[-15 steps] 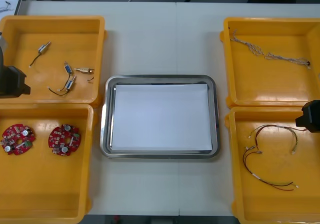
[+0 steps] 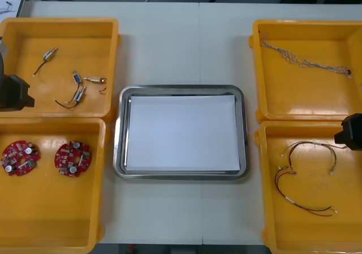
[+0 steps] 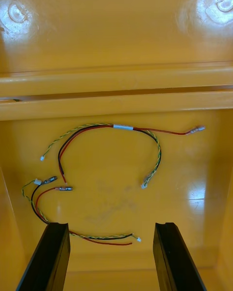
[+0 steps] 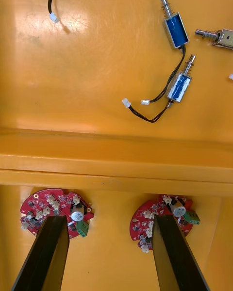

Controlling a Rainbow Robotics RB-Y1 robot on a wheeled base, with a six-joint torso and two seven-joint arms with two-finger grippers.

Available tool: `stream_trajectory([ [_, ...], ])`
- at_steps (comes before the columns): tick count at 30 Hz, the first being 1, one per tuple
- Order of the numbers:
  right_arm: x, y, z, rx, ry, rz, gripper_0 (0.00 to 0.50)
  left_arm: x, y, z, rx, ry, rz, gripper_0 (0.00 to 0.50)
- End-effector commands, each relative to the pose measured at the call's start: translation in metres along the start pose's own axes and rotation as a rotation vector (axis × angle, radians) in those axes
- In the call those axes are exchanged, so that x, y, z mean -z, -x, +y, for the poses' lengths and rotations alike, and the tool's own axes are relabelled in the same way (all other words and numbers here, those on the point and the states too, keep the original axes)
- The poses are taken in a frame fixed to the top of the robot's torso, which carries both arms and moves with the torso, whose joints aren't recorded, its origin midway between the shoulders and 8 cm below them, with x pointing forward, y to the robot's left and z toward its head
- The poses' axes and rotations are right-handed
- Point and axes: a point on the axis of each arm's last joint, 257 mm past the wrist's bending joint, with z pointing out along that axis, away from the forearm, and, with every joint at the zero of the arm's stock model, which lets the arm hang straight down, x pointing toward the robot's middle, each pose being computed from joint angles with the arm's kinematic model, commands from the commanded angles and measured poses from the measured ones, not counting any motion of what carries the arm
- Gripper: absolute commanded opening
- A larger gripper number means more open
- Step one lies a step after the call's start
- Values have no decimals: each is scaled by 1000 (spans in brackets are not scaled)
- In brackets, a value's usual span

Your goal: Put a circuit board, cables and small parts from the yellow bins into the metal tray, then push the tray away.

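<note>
I've got left gripper (image 4: 109, 225) spread above the near edge of the bin at 10 o'clock of tray (image 2: 181, 88); right gripper (image 3: 110, 228) spread above cables (image 3: 124, 127) at 4 o'clock of tray

Red circuit boards (image 4: 39, 206) — each partly behind left pincer (image 4: 109, 219) finger; small metal part (image 4: 222, 37) — cut off at view's edge.

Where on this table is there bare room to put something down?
Bare: the metal tray's white inside, the table beyond it, and the near-left yellow bin's floor nearer than the circuit boards. Crowded: the small metal parts, and the red and yellow cables under the open right gripper; the left gripper hangs over the far-left bin's near edge.
</note>
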Motion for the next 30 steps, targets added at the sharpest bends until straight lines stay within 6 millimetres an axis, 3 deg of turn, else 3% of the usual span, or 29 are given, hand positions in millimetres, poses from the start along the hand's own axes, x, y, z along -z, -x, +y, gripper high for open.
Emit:
stream_trajectory([
  [1,10,6,-5,7,-11,-36,500,16,12,17,-103,46,-49,500],
  [30,10,6,-5,7,-11,-36,500,16,12,17,-103,46,-49,500],
])
